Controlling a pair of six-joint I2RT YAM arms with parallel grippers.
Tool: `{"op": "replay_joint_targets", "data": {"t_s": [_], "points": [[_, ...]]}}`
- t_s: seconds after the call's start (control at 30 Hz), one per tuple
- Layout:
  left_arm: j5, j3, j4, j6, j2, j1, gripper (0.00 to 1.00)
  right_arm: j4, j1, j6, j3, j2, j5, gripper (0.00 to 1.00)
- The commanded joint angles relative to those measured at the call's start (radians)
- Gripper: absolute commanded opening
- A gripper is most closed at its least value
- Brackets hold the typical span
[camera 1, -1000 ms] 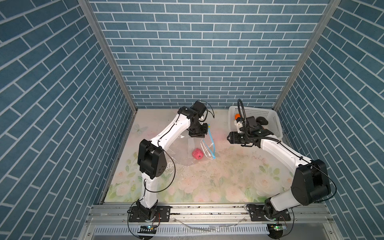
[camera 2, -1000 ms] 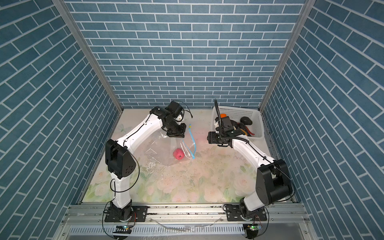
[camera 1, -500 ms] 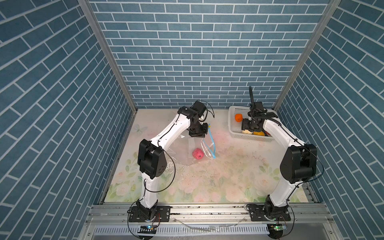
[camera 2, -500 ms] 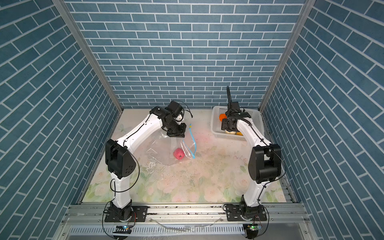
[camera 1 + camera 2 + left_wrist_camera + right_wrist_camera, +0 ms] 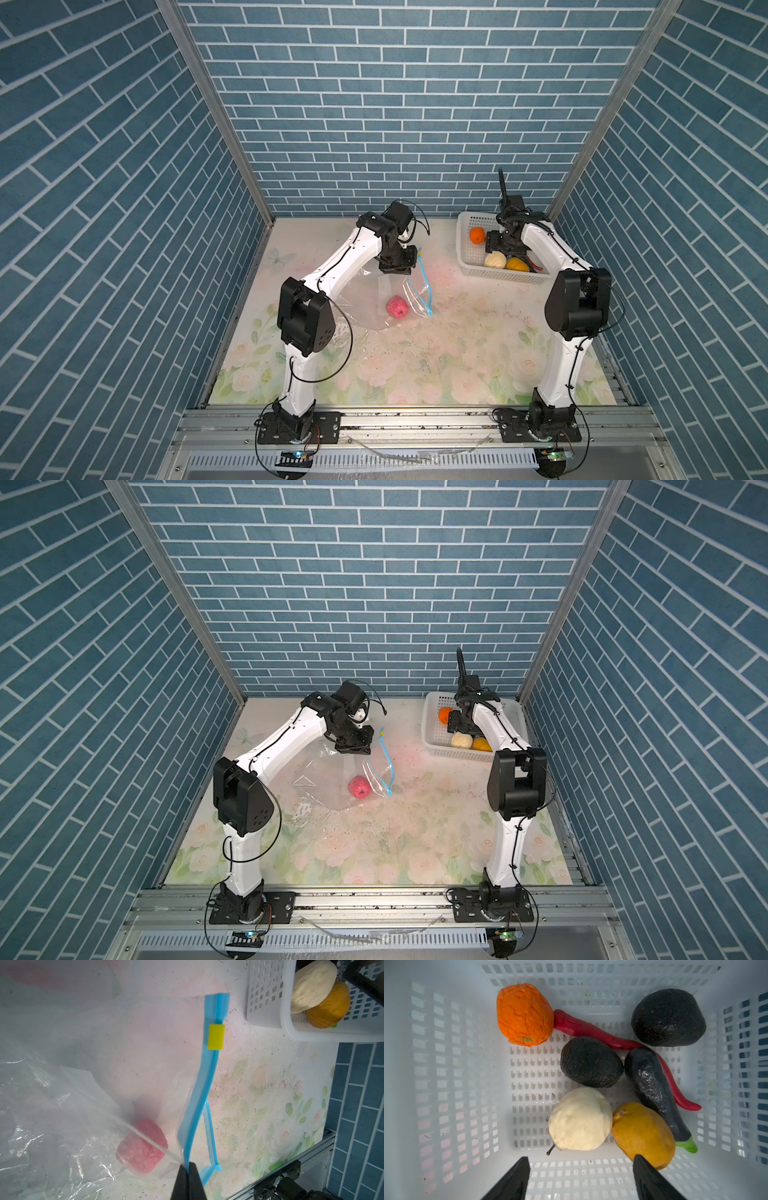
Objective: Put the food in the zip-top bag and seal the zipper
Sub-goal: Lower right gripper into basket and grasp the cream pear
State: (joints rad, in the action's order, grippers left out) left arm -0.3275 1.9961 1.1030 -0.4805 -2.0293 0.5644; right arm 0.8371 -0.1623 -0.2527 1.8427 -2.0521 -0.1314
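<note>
The clear zip-top bag [image 5: 365, 299] lies on the floral mat, and a pink food piece [image 5: 397, 306] sits inside it near the mouth. My left gripper [image 5: 188, 1164] is shut on one lip of the blue zipper [image 5: 207, 1084] and holds it up, so the mouth gapes. A yellow slider [image 5: 216, 1036] sits near the zipper's far end. My right gripper [image 5: 580, 1157] hangs open and empty inside the white basket [image 5: 446, 1064]. Below it lie a cream pear [image 5: 580, 1119], a yellow-orange lemon [image 5: 643, 1135], an orange [image 5: 525, 1015], two black lumps [image 5: 591, 1061], a dark eggplant [image 5: 654, 1088] and a red chili [image 5: 591, 1031].
In both top views the basket [image 5: 469, 266] stands at the back right corner of the mat, close to the brick walls. Open mat lies between bag and basket. A metal rail [image 5: 415, 424] runs along the front edge.
My right arm has swung from beside the basket back over it, and its jaws have opened wider. The left gripper and the bag have stayed put.
</note>
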Motion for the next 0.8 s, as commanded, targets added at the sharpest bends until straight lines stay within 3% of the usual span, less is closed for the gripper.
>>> {"op": "replay_joint_targets", "data": {"t_s": [0.0, 0.23, 0.77], "points": [[-0.003, 0.024, 0.021, 0.013, -0.013, -0.009, 0.0, 0.068, 0.004, 0.022, 0.073, -0.044, 0.002, 0.81], [-0.001, 0.021, 0.021, 0.013, -0.014, -0.012, 0.0, 0.151, 0.004, 0.025, 0.166, -0.129, 0.025, 0.85], [-0.001, 0.019, 0.02, 0.008, -0.019, -0.012, 0.0, 0.161, 0.004, 0.017, 0.226, -0.264, 0.048, 0.87]]}}
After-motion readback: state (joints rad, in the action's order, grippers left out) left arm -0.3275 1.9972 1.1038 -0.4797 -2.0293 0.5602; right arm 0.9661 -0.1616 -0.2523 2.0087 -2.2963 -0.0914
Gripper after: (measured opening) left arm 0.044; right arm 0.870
